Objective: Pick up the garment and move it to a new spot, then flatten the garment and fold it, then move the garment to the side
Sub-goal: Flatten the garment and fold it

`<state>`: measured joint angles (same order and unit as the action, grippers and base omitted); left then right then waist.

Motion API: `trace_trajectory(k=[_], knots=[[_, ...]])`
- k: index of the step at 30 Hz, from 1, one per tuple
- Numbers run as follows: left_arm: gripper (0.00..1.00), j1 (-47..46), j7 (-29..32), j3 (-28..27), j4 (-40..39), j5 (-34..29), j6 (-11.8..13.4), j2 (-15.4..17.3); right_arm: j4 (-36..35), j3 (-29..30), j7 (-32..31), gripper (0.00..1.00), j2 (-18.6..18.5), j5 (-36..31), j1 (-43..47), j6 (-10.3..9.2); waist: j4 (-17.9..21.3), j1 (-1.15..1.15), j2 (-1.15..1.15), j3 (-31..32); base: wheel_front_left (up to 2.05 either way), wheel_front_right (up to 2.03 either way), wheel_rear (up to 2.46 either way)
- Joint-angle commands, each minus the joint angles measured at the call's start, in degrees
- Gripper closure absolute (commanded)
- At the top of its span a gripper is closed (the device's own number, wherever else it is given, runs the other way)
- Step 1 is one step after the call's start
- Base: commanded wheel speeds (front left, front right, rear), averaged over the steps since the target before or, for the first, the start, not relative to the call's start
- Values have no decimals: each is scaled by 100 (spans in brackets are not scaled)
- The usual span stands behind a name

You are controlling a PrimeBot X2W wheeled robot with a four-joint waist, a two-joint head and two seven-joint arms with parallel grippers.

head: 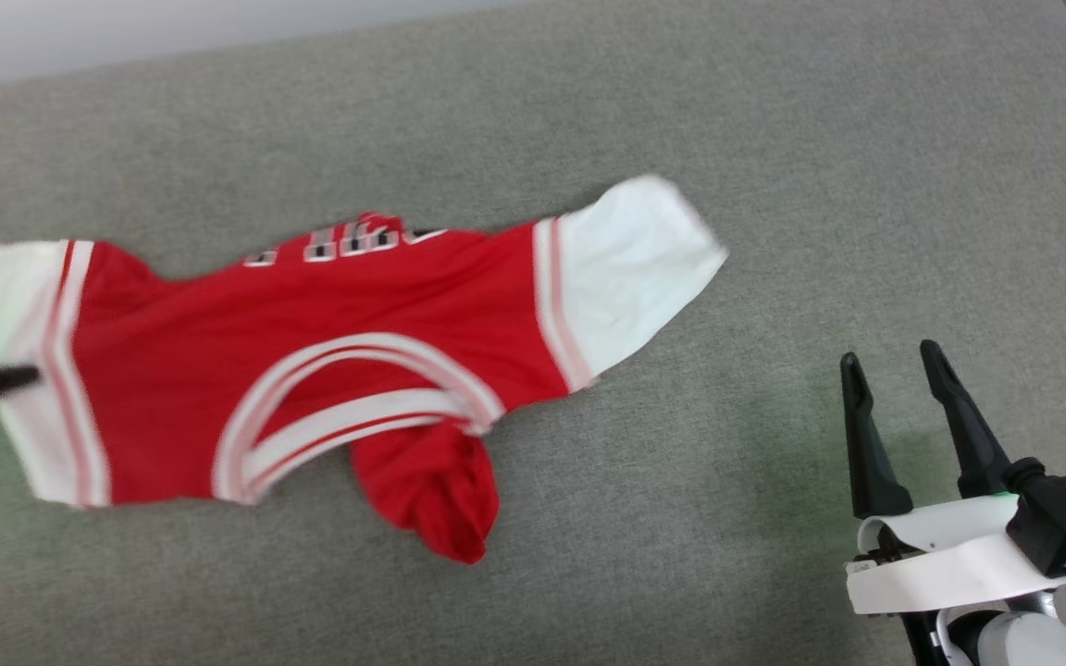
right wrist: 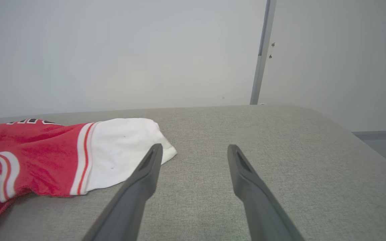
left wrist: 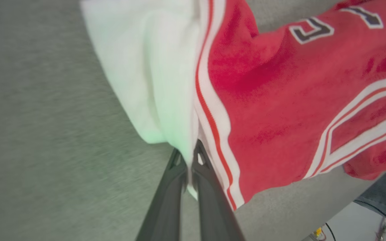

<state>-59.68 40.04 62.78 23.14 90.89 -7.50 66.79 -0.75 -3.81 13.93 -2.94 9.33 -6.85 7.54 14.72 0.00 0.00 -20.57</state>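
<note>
- red garment (head: 311, 351) lies crosswise on the grey fabric surface (head: 774, 139), towards the robot's left, its two white sleeves pointing outwards.
- it is neither flat nor folded: the body is doubled over so that the lettering (head: 348, 242) peeks out at the far edge, and a red bunch (head: 431, 490) sags out below the striped collar.
- left hand (left wrist: 189, 157) is pinched tight on the edge of the near white sleeve (left wrist: 152, 83), with cloth caught between its fingers.
- right hand (head: 891, 356) hovers with fingers wide apart and nothing in them, near the other sleeve (head: 630, 268) but not touching it.
- judgement: the task looks early, a grip taken for lifting or pulling; flattening, folding and setting aside all seem left to do.
</note>
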Motion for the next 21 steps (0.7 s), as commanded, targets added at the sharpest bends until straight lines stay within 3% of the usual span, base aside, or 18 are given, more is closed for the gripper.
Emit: trace_trajectory(k=[1,6,15,21], knots=[[100,-72,-49,-23,43,-64,4,34,35,-16,-2,0,9,10,-69,-10,-96,0,0,104,0,0,0],[100,-402,-286,117,85,-1013,4,245,130,-44,-23,0,9,-23,-107,-10,-188,0,0,191,0,0,0],[100,-167,-656,423,-398,-1173,4,-424,34,-2,-121,0,9,-108,-135,-10,-243,0,0,161,0,0,0],[100,132,-783,572,-459,-954,4,-828,-71,-20,-179,0,9,-127,-122,-10,-207,0,0,108,0,0,0]])
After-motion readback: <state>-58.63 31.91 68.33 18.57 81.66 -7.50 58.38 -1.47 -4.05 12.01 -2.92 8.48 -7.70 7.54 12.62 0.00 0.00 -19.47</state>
